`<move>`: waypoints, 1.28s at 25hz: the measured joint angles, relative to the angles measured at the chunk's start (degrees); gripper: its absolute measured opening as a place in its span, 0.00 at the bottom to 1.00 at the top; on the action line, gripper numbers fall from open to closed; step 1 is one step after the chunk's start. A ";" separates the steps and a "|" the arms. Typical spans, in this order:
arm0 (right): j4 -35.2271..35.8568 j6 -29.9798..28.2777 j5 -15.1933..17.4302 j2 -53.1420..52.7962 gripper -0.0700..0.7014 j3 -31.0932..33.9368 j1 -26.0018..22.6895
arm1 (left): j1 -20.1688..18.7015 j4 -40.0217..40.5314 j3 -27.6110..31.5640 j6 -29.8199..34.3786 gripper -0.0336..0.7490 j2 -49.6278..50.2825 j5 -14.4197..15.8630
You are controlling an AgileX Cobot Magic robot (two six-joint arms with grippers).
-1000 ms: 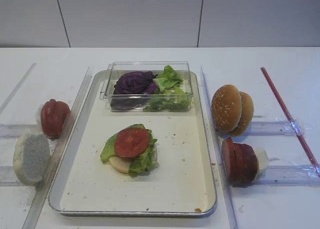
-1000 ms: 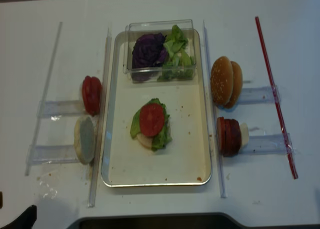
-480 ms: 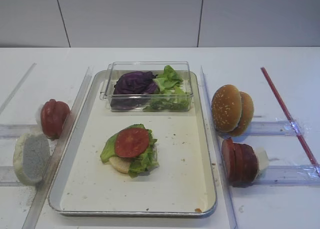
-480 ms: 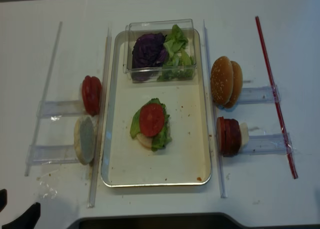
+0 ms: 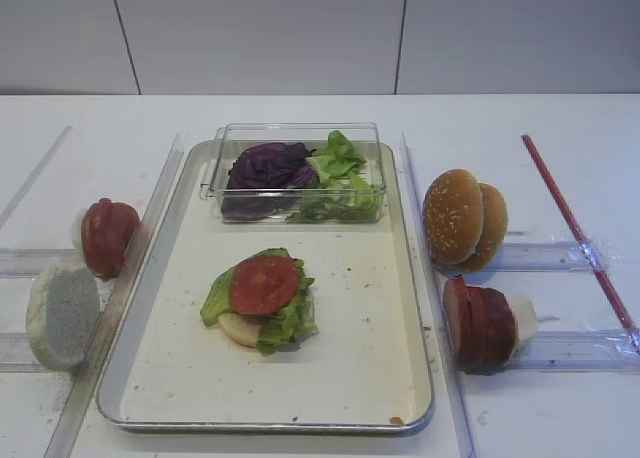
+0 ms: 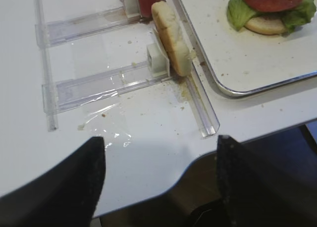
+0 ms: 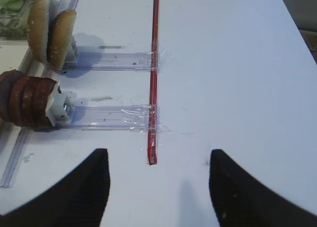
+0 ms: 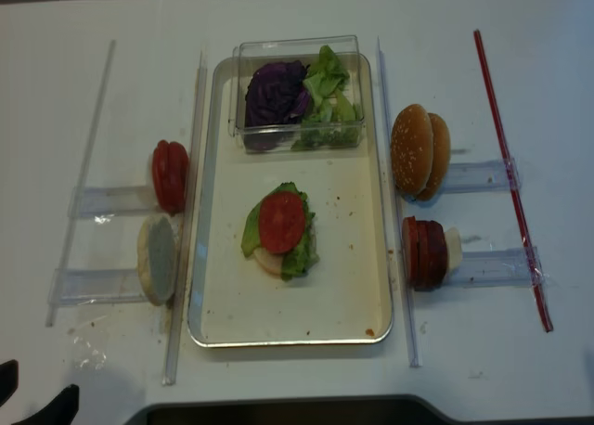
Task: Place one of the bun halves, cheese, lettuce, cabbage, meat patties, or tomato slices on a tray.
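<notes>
On the metal tray (image 5: 352, 330) (image 8: 345, 278) lies a pale bun half with lettuce and a tomato slice (image 5: 263, 284) (image 8: 281, 222) on top. More tomato slices (image 5: 108, 236) and a pale bun half (image 5: 62, 315) (image 6: 171, 37) stand in the left racks. Sesame bun halves (image 5: 462, 219) (image 7: 49, 31) and meat patties (image 5: 480, 324) (image 7: 27, 100) stand in the right racks. Cabbage (image 5: 268, 165) and lettuce (image 5: 338, 168) fill a clear box. Cheese is out of view. My left gripper (image 6: 159, 147) (image 8: 35, 388) hangs open and empty over the table's front edge. My right gripper (image 7: 158, 157) is open and empty above bare table.
The clear box (image 5: 296, 133) sits at the tray's far end. Clear plastic rails (image 8: 184, 212) run along both long sides of the tray. A red strip (image 7: 152, 88) (image 8: 510, 179) lies along the right, ending just ahead of my right gripper. Crumbs dot the tray floor.
In the realsense view my left gripper has come a little further into the bottom-left corner and shifted slightly right. The food has not moved.
</notes>
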 joint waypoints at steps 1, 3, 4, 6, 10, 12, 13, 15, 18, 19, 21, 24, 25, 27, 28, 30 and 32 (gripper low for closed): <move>0.00 0.00 0.00 0.00 0.68 0.00 0.00 | 0.00 0.00 0.00 0.00 0.60 0.00 0.00; 0.00 0.00 0.00 0.00 0.68 0.00 0.00 | 0.00 0.00 0.00 0.00 0.60 0.00 0.00; 0.00 0.00 0.00 0.00 0.68 0.00 0.00 | 0.00 0.00 0.00 0.00 0.60 0.00 0.00; 0.00 0.00 0.00 0.00 0.68 0.00 0.00 | 0.00 0.00 0.00 0.00 0.60 0.00 0.00; 0.00 0.00 0.00 0.00 0.68 0.00 0.00 | 0.00 0.00 0.00 0.00 0.60 0.00 0.00; 0.00 0.00 0.00 0.00 0.68 0.00 0.00 | 0.00 0.00 0.00 0.00 0.60 0.00 0.00; 0.00 0.00 0.00 0.00 0.68 0.00 0.00 | 0.00 0.00 0.00 0.00 0.60 0.00 0.00; 0.00 0.00 0.00 0.00 0.68 0.00 0.00 | 0.00 0.00 0.00 0.00 0.60 0.00 0.00; 0.00 0.00 0.00 0.00 0.68 0.00 0.00 | 0.00 0.00 0.00 -0.10 0.60 0.00 0.00; 0.00 0.00 0.00 0.00 0.68 0.00 0.00 | 0.00 0.00 0.00 -0.10 0.60 0.00 0.00; 0.00 0.00 0.00 0.00 0.68 0.00 0.00 | 0.59 0.00 0.00 -0.10 0.60 -0.88 0.00; 0.00 0.00 0.00 0.00 0.68 0.00 0.00 | 3.23 0.00 0.00 -0.10 0.60 -4.84 0.00; 0.00 0.00 0.00 0.00 0.68 0.00 0.00 | 4.45 0.00 0.00 -0.10 0.60 -6.24 0.00; 0.00 0.00 0.00 0.00 0.68 0.00 0.00 | 6.94 0.00 0.00 -0.10 0.60 -7.58 0.41; 0.00 0.00 0.00 0.00 0.68 0.00 0.00 | 7.89 0.00 0.00 -0.10 0.60 -7.71 0.44; 0.00 0.00 0.00 0.00 0.68 0.00 0.00 | 9.59 0.00 0.00 -0.10 0.60 -7.80 0.55; 0.00 0.00 0.00 0.00 0.68 0.00 0.00 | 10.01 0.00 0.00 -0.10 0.60 -7.80 0.55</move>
